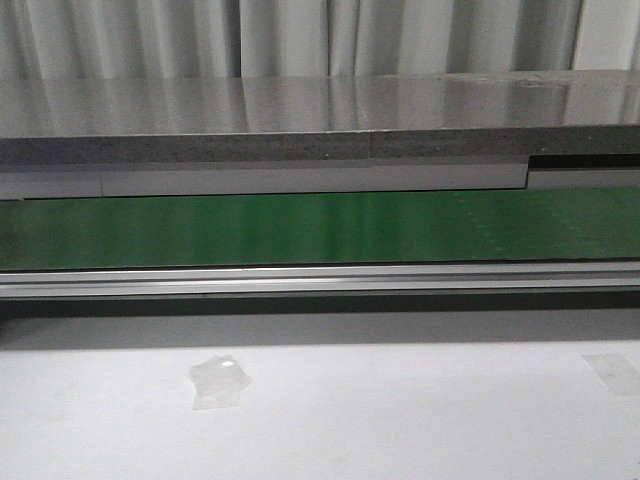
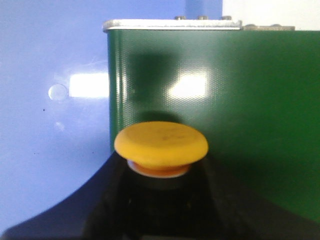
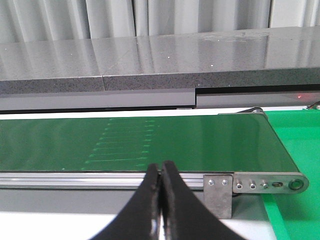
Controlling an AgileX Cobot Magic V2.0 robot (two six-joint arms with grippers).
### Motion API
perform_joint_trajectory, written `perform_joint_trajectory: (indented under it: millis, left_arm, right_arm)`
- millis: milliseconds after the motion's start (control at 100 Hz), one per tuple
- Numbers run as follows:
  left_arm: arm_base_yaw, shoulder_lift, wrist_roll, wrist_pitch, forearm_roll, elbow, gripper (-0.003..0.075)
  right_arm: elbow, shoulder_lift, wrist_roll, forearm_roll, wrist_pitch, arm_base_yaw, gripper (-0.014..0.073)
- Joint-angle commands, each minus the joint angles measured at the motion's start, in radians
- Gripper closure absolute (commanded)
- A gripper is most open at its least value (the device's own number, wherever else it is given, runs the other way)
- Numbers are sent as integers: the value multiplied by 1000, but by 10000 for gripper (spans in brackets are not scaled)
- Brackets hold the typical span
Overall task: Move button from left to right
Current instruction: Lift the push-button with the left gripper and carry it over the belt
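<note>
On my left wrist camera the button [image 2: 161, 145], a round yellow mushroom cap with a pale collar under it, sits right between the black fingers [image 2: 107, 200] of the left gripper [image 2: 160, 200]. The fingers flank the dark body under the cap on both sides, so I read the left gripper as clenched on the button. Behind the cap lies the glossy green conveyor belt [image 2: 240, 115]. Its metal side rail [image 2: 172, 24] with small screws runs along the belt's long edge, and beyond the belt's end there is a pale blue surface [image 2: 50, 100] with bright light patches.

My right wrist camera shows the right gripper [image 3: 161, 200] with its two black fingers [image 3: 145, 210] pressed tip to tip, nothing between them. It hangs before the belt's silver side rail [image 3: 100, 177], near the belt's end bracket [image 3: 265, 184], beyond which a bright green surface [image 3: 295, 145] begins.

In the front view I see neither arm: the belt [image 1: 320, 228] runs the full width, with a grey stone-like shelf [image 1: 300, 120] behind and a white tabletop [image 1: 400, 420] in front bearing a scrap of clear tape [image 1: 220, 380].
</note>
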Motion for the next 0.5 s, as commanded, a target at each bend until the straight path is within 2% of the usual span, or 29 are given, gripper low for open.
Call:
perform_joint_trajectory:
  millis: [0,130,250,320,490]
  left_arm:
    - [-3,-43,-2,-13,-17,-22,514]
    - [-3,-43,-2,-11,-20,-22,324]
    - [-3,-43,0,-11,-25,-22,206]
    - [-3,-43,0,-11,-25,-22,183]
    - [-3,-53,0,-19,-25,-22,183]
  right_arm:
    - [-16,-17,-3,0,-77,2,659]
    - [-16,-17,-3,0,-77,2,659]
    - [-16,-17,-3,0,-77,2,659]
    - [-16,-17,-3,0,-77,2,659]
    - [-16,-17,-3,0,-77,2,659]
